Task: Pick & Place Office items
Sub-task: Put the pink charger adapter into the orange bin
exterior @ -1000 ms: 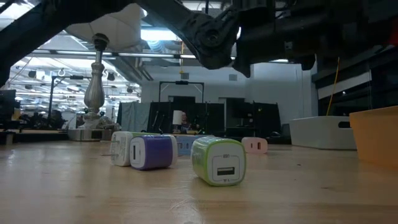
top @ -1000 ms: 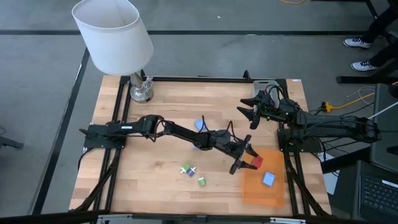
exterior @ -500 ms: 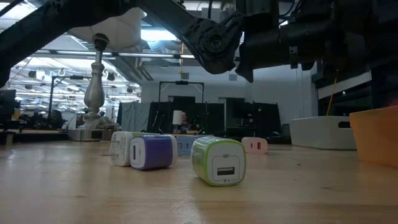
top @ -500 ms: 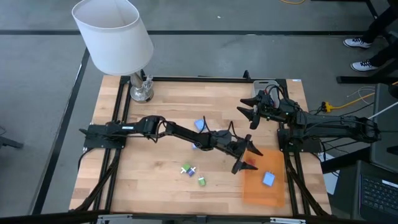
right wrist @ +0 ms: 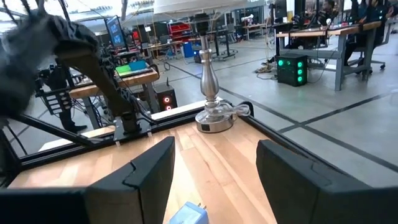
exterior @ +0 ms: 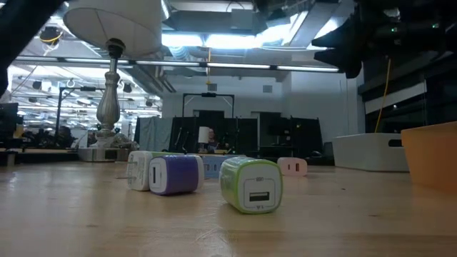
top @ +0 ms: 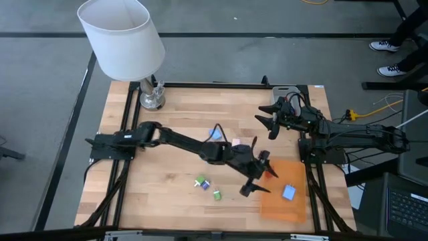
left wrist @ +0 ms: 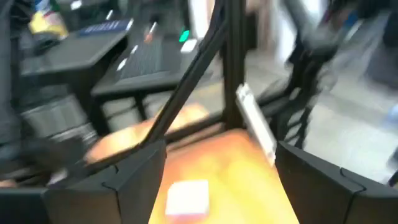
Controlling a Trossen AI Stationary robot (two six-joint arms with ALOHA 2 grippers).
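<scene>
My left gripper (top: 259, 174) hovers open at the left edge of the orange tray (top: 284, 201), and nothing sits between its fingers (left wrist: 323, 186). A red piece (top: 271, 173) and a blue piece (top: 289, 193) lie in that tray. On the table rest a white piece (exterior: 138, 170), a purple one (exterior: 175, 175) and a green one (exterior: 250, 184). A blue piece (top: 215, 134) and a pink one (top: 234, 142) lie farther back. My right gripper (top: 271, 124) waits open above the table's far right.
A lamp with a white shade (top: 122, 37) stands at the far left corner. A grey tray (top: 284, 91) sits at the far right, behind my right gripper. Bare wood lies along the near left of the table.
My left gripper has opened and let go of the red piece, which now lies in the orange tray. The gripper has then risen, rolled a little and drawn back slightly toward the table's left, leaving the low view.
</scene>
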